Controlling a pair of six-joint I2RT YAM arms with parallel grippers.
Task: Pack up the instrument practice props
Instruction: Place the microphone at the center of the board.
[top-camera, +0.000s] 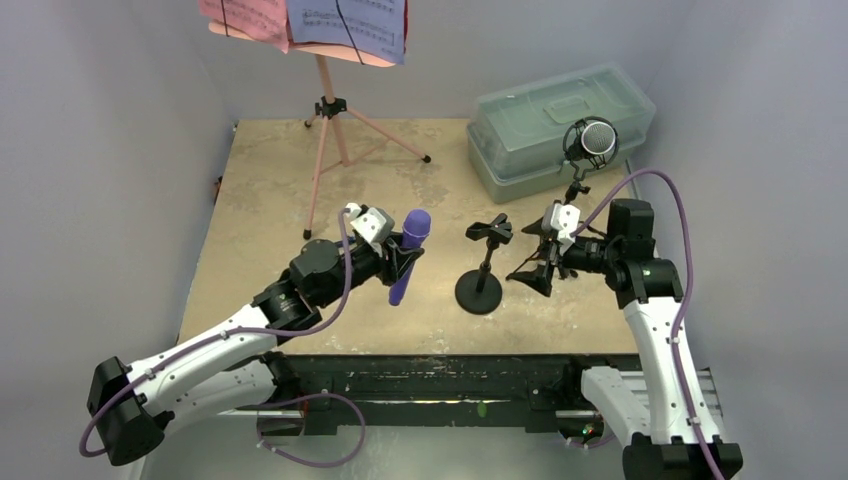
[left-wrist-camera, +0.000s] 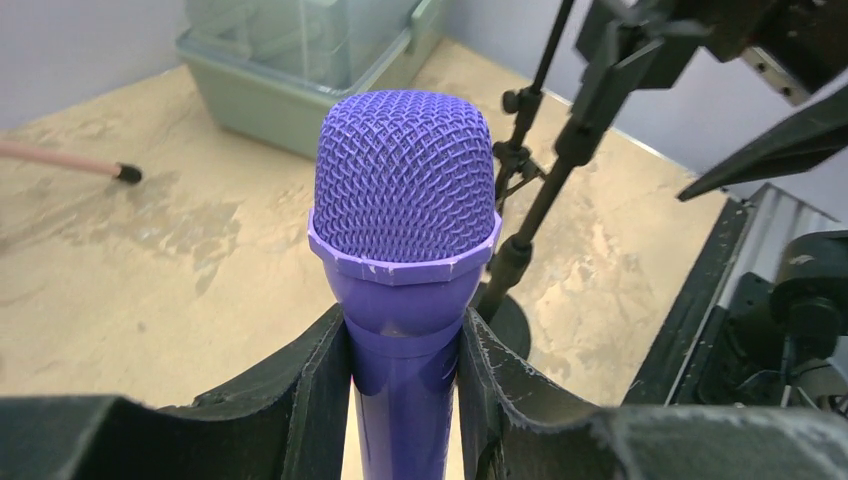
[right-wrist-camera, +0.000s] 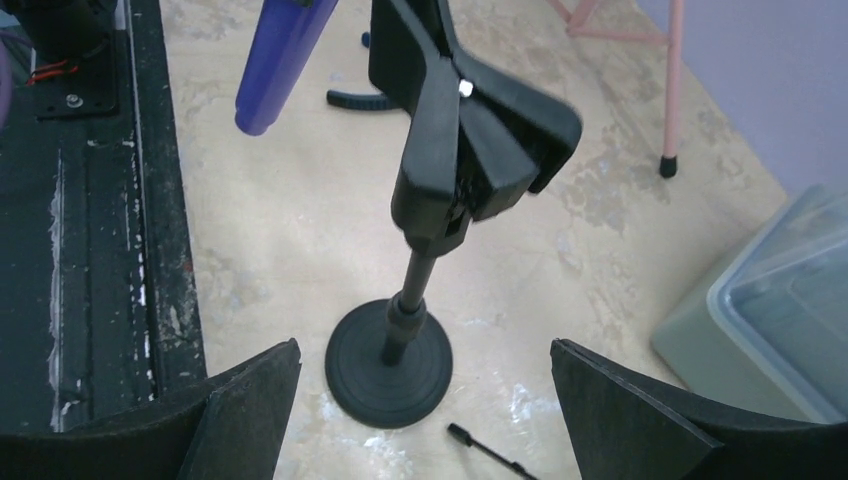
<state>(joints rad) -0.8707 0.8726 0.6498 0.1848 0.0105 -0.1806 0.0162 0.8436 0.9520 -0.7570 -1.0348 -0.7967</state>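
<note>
One purple mic (left-wrist-camera: 405, 190) sits clamped in the left gripper (left-wrist-camera: 400, 345), above the table (top-camera: 260, 200) and just left of the empty black mic support (right-wrist-camera: 470, 150). The right gripper (right-wrist-camera: 422, 350) faces that support, jaws spread wide, holding nothing. Behind it, the silver-headed mic (top-camera: 598, 140) stands before the greenish lidded box (top-camera: 545, 120). The right wrist view shows a thin black leg of that mic's stand near the support's base.

The mic support (top-camera: 479, 293) stands mid-table; bare tabletop (top-camera: 440, 190) lies behind it
</note>
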